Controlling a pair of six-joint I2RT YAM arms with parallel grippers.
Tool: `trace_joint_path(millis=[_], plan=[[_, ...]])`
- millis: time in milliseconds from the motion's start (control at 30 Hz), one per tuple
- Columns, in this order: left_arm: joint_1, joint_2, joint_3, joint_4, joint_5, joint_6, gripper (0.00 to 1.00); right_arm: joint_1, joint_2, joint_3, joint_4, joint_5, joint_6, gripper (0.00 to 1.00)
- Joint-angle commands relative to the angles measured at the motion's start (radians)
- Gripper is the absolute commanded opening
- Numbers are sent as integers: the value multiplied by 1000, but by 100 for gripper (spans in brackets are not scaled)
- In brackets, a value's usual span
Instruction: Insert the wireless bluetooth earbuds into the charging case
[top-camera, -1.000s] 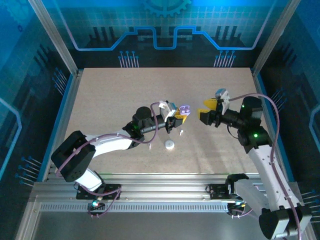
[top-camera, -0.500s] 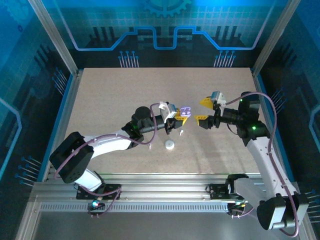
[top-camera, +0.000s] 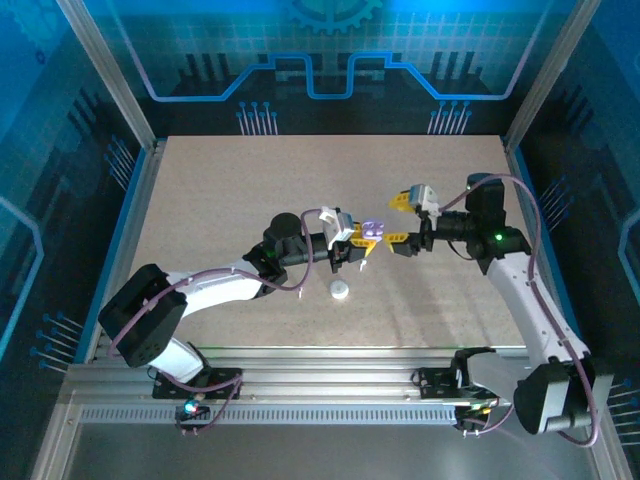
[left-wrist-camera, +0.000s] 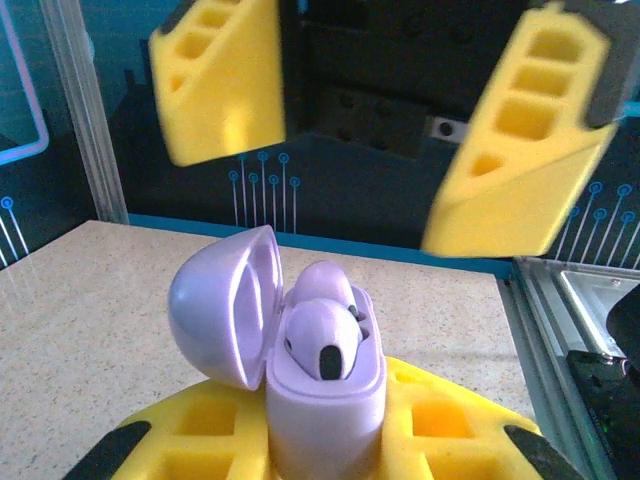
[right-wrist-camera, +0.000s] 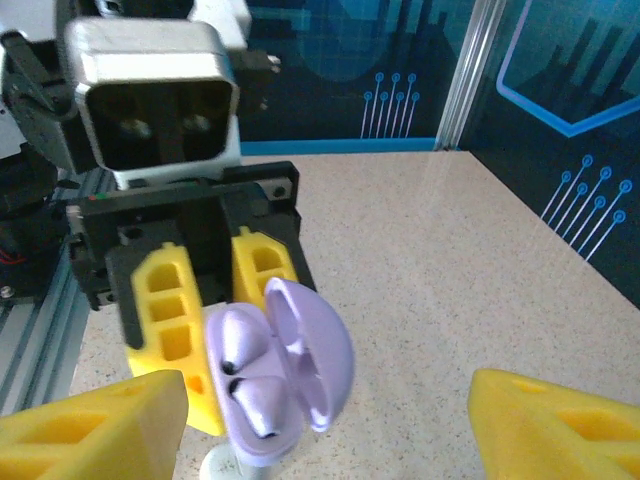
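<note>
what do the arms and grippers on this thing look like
The left arm and right arm have white shells, black joints and a looping purplish cable each, with small green lights. The left gripper and right gripper carry yellow wedge-shaped fingers with square hollow cells.

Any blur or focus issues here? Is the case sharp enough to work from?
Left wrist: purple case sharp, the right gripper beyond it soft. Right wrist: case usable, that gripper's own fingers blurred along the bottom edge. Top external: in focus, but the case is tiny.
</note>
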Motion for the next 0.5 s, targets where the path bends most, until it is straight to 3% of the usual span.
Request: trace_joint_path(millis=[0, 467], plan=[[-6, -42, 3, 23, 44, 31, 15, 22, 41, 48, -58, -12, -57, 75], [-6, -41, 12, 14, 43, 37, 15, 72, 138, 123, -245, -95, -218, 71]])
